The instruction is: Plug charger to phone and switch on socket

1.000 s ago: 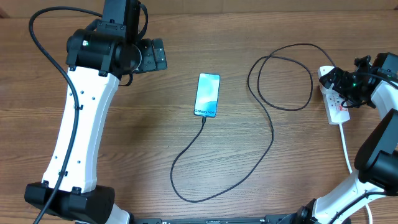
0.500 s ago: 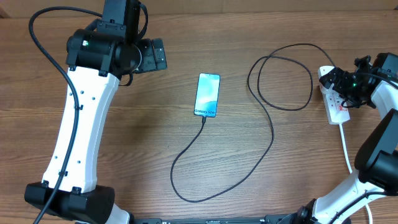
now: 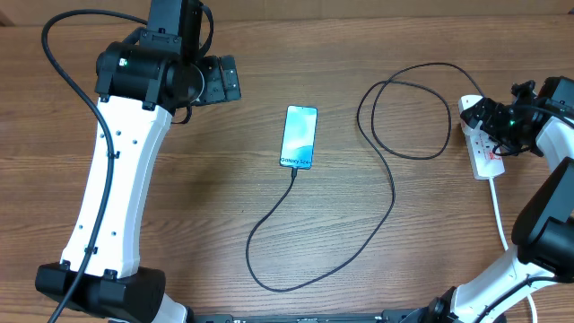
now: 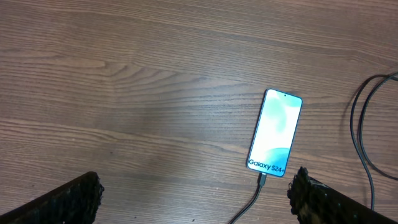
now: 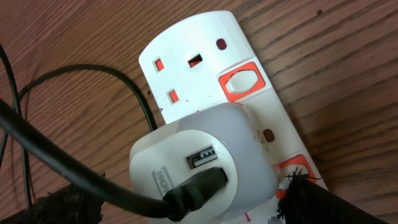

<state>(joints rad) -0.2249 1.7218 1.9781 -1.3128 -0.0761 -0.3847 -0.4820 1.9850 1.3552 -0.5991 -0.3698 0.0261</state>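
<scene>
The phone [image 3: 299, 136] lies flat mid-table, its light-blue screen lit and reading "Galaxy S24+"; it also shows in the left wrist view [image 4: 275, 130]. The charger's thin black cable [image 3: 392, 193] has its connector in the phone's bottom edge [image 4: 263, 182], loops across the table and runs to a white adapter [image 5: 205, 158] plugged into the white socket strip [image 3: 485, 151]. My left gripper [image 3: 221, 81] is open and empty, up and to the left of the phone. My right gripper [image 5: 186, 202] is open astride the adapter, its right fingertip at a red switch [image 5: 291, 169].
A second red-framed switch [image 5: 241, 81] and a free outlet [image 5: 186, 71] lie on the strip's far end. The strip's white cord [image 3: 500, 211] runs toward the front right. The black cable forms a large loop [image 3: 405, 108] left of the strip.
</scene>
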